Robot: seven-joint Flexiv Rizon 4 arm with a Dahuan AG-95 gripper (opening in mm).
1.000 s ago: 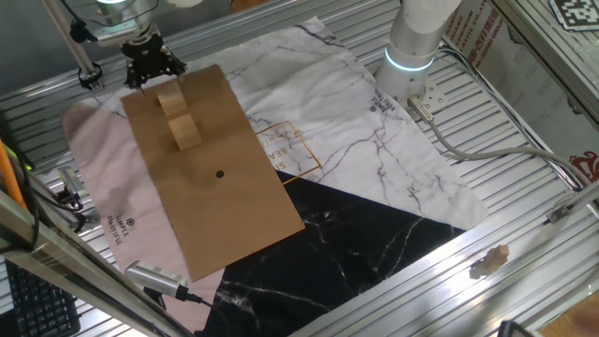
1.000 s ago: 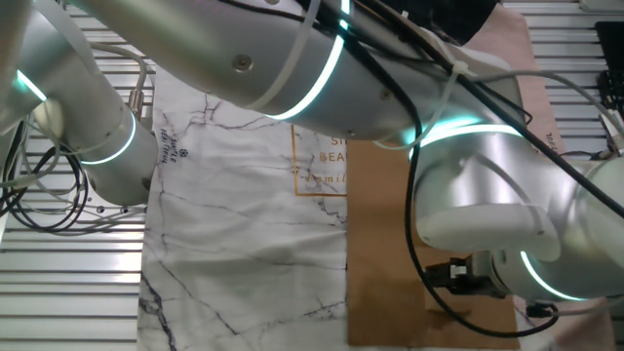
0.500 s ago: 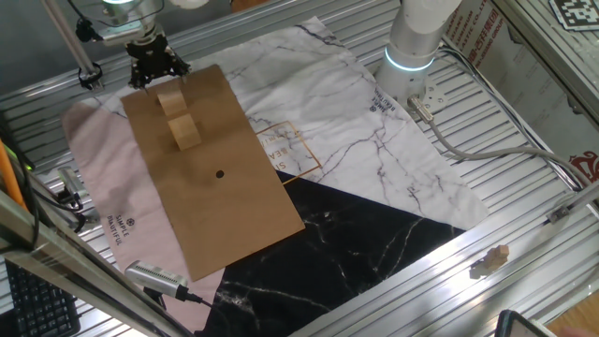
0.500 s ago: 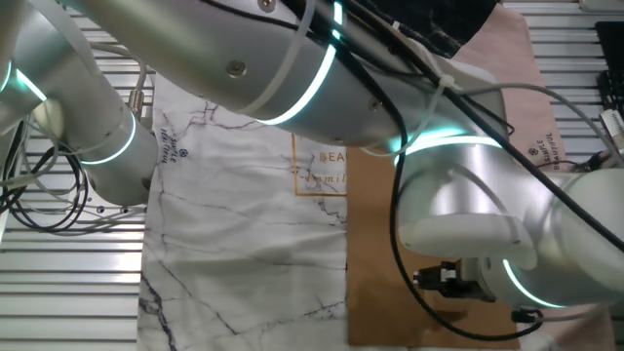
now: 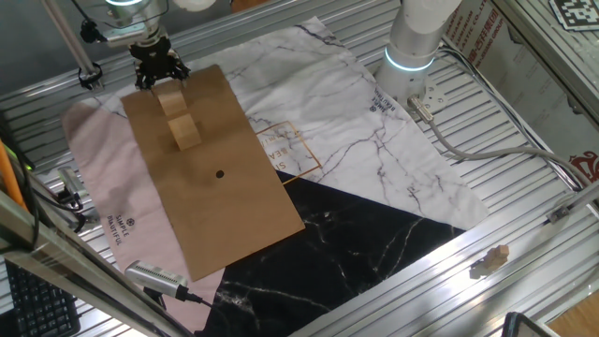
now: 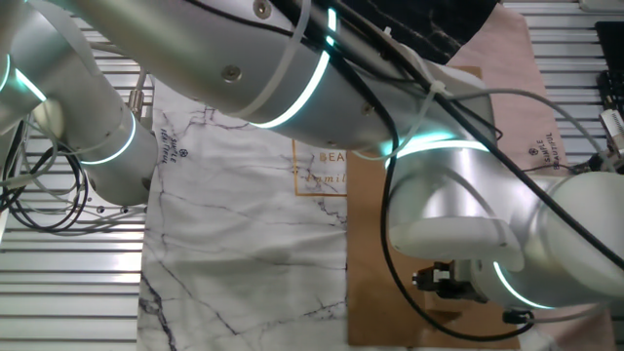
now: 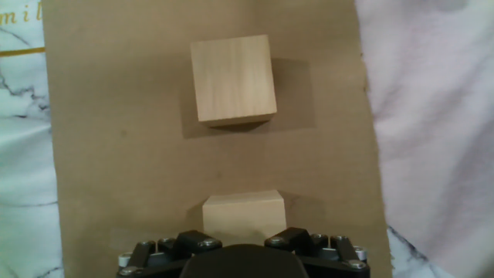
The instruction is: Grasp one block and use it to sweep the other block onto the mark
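two pale square-cut wooden blocks are noted on a brown cardboard sheet (image 5: 211, 178) in the upper left of one fixed view: the far wooden block (image 5: 171, 101) lies directly beneath the black two-finger gripper (image 5: 157, 72), and the near wooden block (image 5: 184, 132) lies just below it in the frame, close by but apart. in the hand view the first block (image 7: 243, 216) is seen at the lower centre, partly hidden by the gripper body, and the second (image 7: 233, 79) at the upper centre, with bare cardboard between them. the small round black dot mark (image 5: 220, 173) is found further down the sheet, roughly in line with both blocks. the blocks are judged light, rigid and smooth-faced with crisp edges; little slip is expected under a firm pinch, though sliding over cardboard should be easy. hold is best taken across two opposite flat side faces of the far block, kept low, so that a square face is presented for pushing. whether the fingers are spread or pressed together cannot be told, as the fingertips are hidden. the other fixed view is filled by the arm, and only part of one block is shown there.
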